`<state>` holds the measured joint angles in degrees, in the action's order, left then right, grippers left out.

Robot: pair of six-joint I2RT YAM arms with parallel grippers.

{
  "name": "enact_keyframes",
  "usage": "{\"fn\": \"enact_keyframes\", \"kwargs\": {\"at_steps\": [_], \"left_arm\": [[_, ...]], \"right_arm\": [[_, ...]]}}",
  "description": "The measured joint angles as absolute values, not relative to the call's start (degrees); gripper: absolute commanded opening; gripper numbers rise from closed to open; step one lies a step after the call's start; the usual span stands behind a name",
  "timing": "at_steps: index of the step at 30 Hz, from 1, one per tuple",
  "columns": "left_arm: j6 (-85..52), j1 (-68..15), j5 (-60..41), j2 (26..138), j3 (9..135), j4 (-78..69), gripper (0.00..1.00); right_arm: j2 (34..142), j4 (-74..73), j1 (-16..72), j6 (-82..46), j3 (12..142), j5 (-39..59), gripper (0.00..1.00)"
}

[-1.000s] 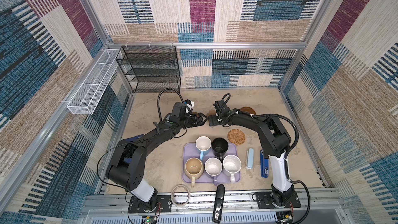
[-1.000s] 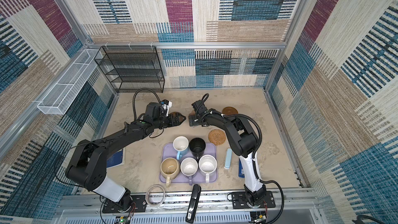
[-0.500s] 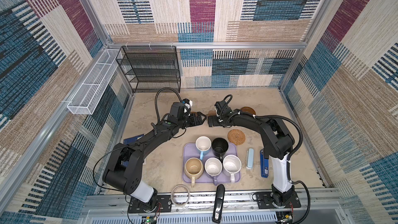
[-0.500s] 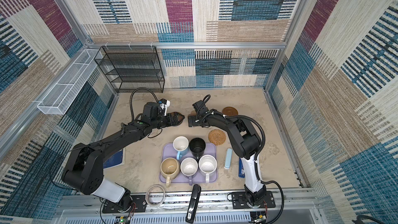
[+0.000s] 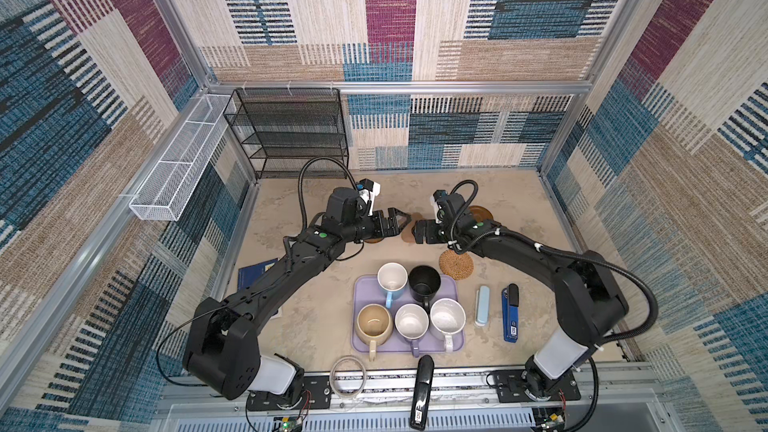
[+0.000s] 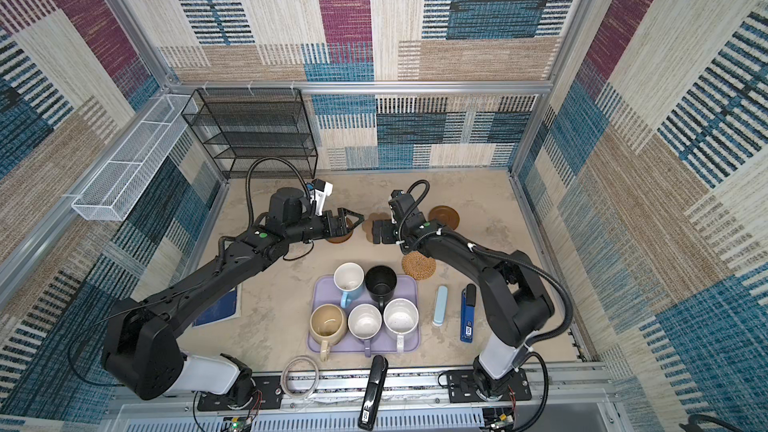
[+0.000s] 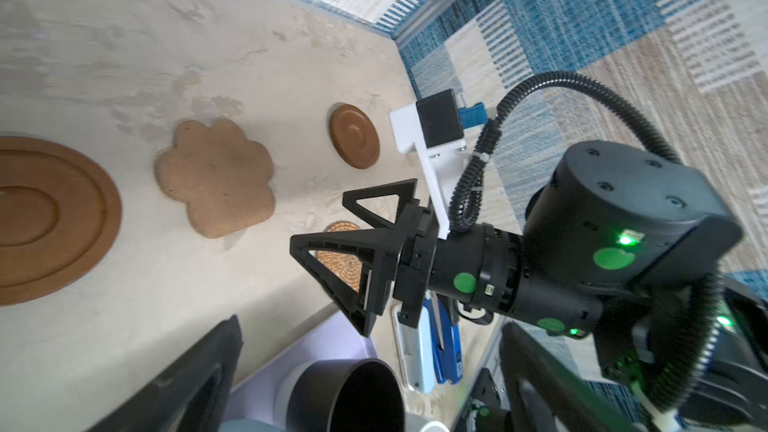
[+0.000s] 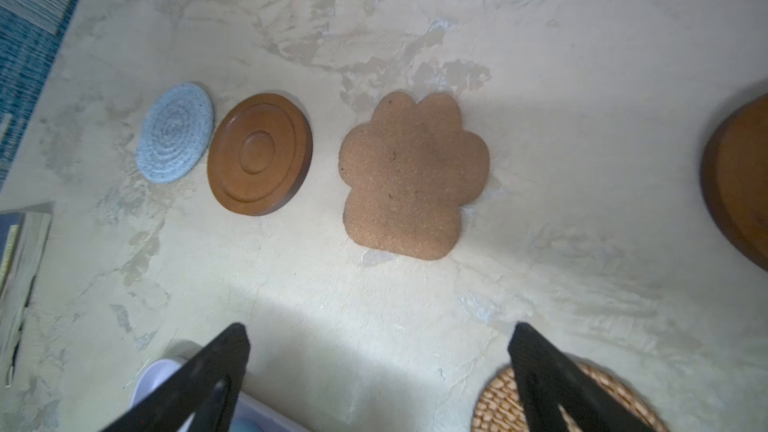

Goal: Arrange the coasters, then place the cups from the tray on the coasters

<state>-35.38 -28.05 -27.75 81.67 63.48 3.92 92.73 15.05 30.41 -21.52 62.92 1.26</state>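
Our left gripper (image 5: 395, 220) has its jaws spread wide and grips nothing. Our right gripper (image 8: 378, 338) is just as wide and just as bare. The two face each other tip to tip over the far middle of the table (image 5: 316, 317).

Below the gap between them lies the paw-shaped coaster (image 8: 411, 176), flat on the table. To one side of it is a wooden disc coaster (image 8: 259, 153), partly under the left gripper in both top views, and just beside that the blue-grey woven coaster (image 8: 174, 132), which the left arm hides from above. On the paw's other side the second wooden disc (image 5: 478, 214) sits behind the right wrist. The rattan coaster (image 5: 456, 264) lies apart from this row, close under the right arm and near the tray's far corner.

The tray (image 5: 361, 289) is on the near side, well apart from both grippers. It holds all five cups: light blue mug (image 5: 392, 277), black mug (image 5: 424, 282), beige mug (image 5: 375, 322), lavender mug (image 5: 411, 321) and speckled white mug (image 5: 446, 317).

Right of the tray lie a pale blue case (image 5: 482, 305) and a blue stapler (image 5: 510, 313). At the front edge are a tape ring (image 5: 348, 376) and a black stapler (image 5: 422, 392). The left arm crosses a dark blue book (image 5: 255, 272). Both staplers carry labels too small for us to read
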Motion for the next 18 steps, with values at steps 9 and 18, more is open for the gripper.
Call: {"fn": "enact_keyframes", "kwargs": {"at_steps": [9, 18], "left_arm": [[-35.1, -34.5, -25.3, 81.8, 67.6, 10.4, 0.99], [-31.5, -39.3, -18.4, 91.4, 77.8, 19.8, 0.99]], "right_arm": [[78.6, 8.6, 23.9, -22.1, 42.1, 6.3, 0.81], [77.9, 5.3, 22.6, -23.9, 35.4, 7.8, 0.63]]}}
